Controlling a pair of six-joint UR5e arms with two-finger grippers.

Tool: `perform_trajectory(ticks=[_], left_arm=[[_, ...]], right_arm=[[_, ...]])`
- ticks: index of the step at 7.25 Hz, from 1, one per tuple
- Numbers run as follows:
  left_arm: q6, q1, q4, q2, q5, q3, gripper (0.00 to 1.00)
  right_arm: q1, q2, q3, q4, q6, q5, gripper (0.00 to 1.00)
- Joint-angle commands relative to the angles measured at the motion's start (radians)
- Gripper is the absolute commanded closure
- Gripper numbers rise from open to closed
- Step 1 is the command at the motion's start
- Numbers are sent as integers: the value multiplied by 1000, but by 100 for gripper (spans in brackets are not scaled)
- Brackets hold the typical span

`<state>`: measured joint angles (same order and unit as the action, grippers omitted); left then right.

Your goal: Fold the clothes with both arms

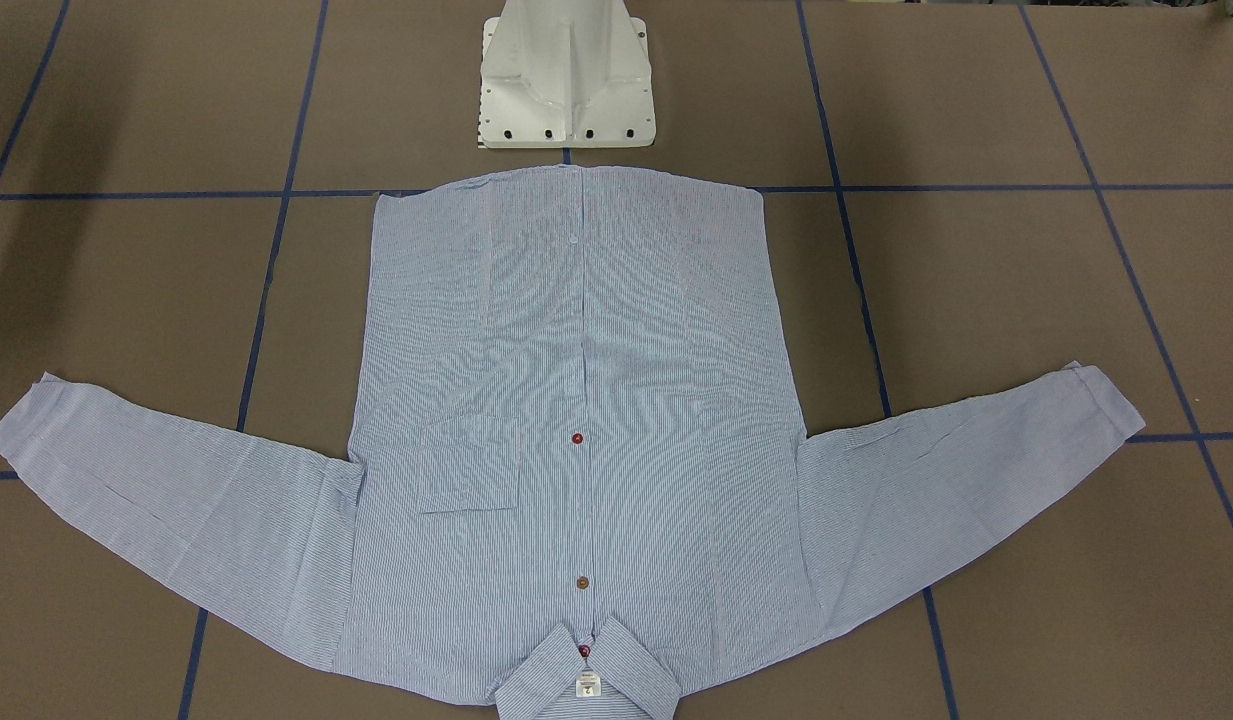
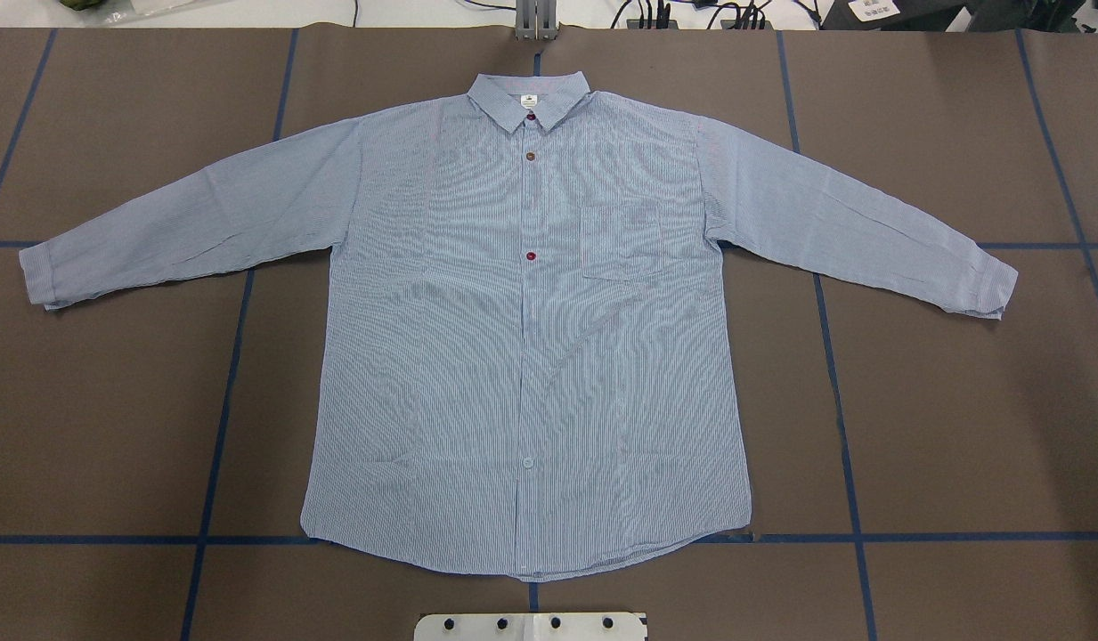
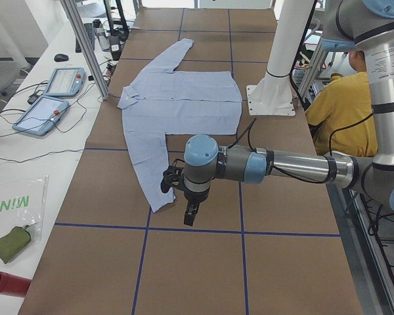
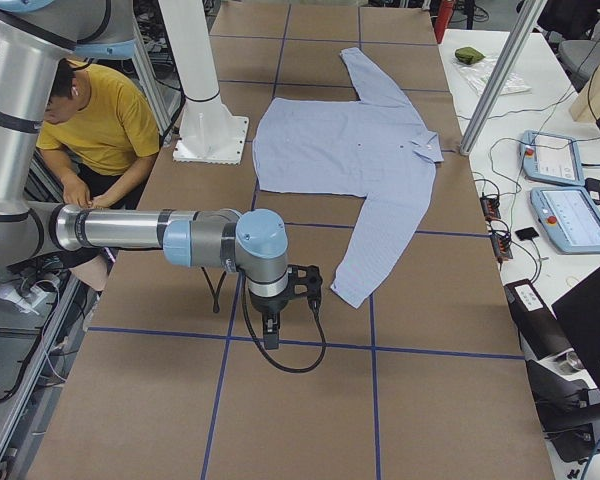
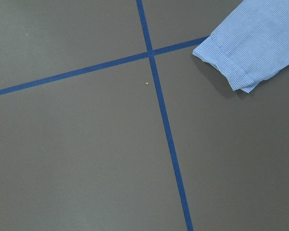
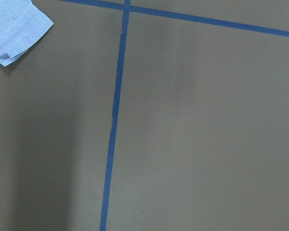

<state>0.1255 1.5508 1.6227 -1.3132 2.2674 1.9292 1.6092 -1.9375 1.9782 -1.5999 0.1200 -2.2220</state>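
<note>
One shirt (image 2: 477, 356), likely light and limp: pinch its cuffs (image 2: 36, 276) near the surface's (image 2: 958, 427) end edges. You cannot tell whether the left pincer (image 3: 190, 215) or the right pincer (image 4: 271, 336) is clenched.

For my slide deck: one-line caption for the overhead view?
A light blue striped shirt spread flat, sleeves out, on the brown taped table.

A light blue striped shirt cuff (image 6: 17, 29) lies flat on the brown table (image 6: 207, 134), near two crossing blue tape lines (image 6: 114, 110).

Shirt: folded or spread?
Spread. The shirt lies flat, front up, both sleeves stretched out sideways, no part folded over.
</note>
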Motion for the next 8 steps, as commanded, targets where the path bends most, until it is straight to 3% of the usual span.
perform_trajectory(ticks=[1,3,4,6,8], left_arm=[[-3,5,125,0,-5,7,0],[-10,5,373,-39,0,8,0],[-26,5,516,-111,0,-51,0],[-29,5,548,-133,6,-116,0],[-27,5,600,-121,6,-139,0]], right_arm=[[0,29,27,11,-11,-46,0],[1,66,24,223,-39,-90,0],[2,96,12,274,-128,-97,0],[-2,138,-13,307,-232,-99,0],[-61,155,-131,545,-357,-91,0]])
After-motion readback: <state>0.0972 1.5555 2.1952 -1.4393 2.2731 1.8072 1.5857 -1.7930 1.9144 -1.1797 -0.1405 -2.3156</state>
